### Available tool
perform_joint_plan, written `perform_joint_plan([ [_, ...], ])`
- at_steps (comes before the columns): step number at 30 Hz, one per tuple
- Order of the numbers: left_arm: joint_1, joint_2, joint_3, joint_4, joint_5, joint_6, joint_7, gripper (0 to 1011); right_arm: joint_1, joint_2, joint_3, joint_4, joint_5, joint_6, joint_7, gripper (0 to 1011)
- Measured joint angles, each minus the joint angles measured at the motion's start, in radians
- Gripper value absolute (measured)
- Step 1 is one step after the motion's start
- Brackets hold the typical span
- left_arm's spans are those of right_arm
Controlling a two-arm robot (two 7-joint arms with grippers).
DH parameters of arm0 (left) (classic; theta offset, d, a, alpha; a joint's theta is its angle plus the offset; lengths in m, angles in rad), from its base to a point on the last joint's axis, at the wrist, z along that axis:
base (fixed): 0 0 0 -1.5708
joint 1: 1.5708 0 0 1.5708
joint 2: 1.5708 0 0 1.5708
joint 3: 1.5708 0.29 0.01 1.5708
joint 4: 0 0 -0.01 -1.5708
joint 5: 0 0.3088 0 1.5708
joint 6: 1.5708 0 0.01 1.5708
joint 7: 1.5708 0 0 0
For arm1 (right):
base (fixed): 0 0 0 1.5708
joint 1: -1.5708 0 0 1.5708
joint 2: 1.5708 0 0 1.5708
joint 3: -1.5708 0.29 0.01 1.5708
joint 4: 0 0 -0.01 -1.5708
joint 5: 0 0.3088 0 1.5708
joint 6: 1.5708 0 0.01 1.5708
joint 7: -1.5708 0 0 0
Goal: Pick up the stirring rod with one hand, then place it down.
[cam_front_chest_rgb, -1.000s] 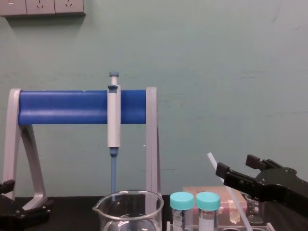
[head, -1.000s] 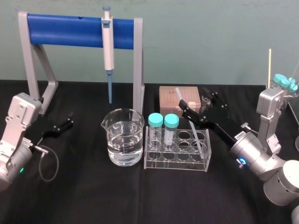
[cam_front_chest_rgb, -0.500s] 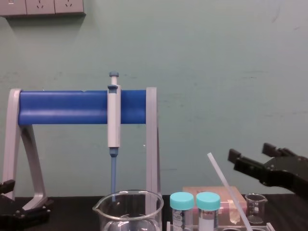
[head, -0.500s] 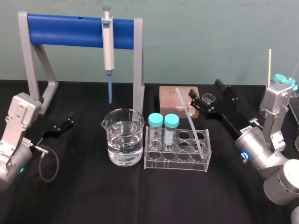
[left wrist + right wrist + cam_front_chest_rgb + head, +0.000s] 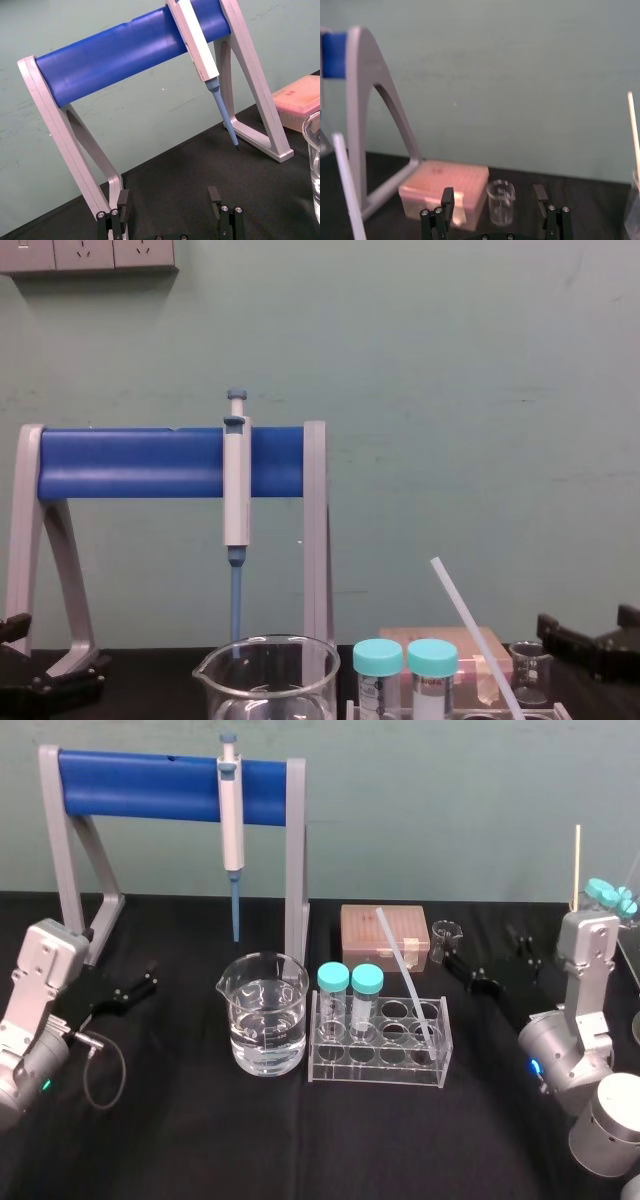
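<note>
Leaning in the rack (image 5: 380, 1065), the stirring rod (image 5: 405, 972) stands ungripped. The right claw (image 5: 497, 963) gapes empty beside the small beaker (image 5: 446, 935) — a skewed approach might knock rod or beaker over — and the left claw (image 5: 140, 985) sits open, far left.

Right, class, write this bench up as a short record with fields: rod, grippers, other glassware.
stirring rod: leaning in the test tube rack, lower end in a right-hand hole, ungripped
right gripper: open, empty, right of the rack
left gripper: open, parked far left
capped tubes: two, at the rack's left end
large beaker: clear liquid, left of the rack
pipette: hanging on the blue stand
</note>
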Motion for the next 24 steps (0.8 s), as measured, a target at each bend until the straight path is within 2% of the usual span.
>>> perform_joint_plan([
  [8, 0.0, 0.0, 0.0, 0.0, 0.0, 0.0, 0.0, 1000, -0.005, -0.004, 0.009, 0.018, -0.024, 0.055, 0.001, 1003],
  [24, 0.0, 0.0, 0.0, 0.0, 0.0, 0.0, 0.0, 1000, -0.005, -0.003, 0.007, 0.017, -0.02, 0.049, 0.004, 1003],
])
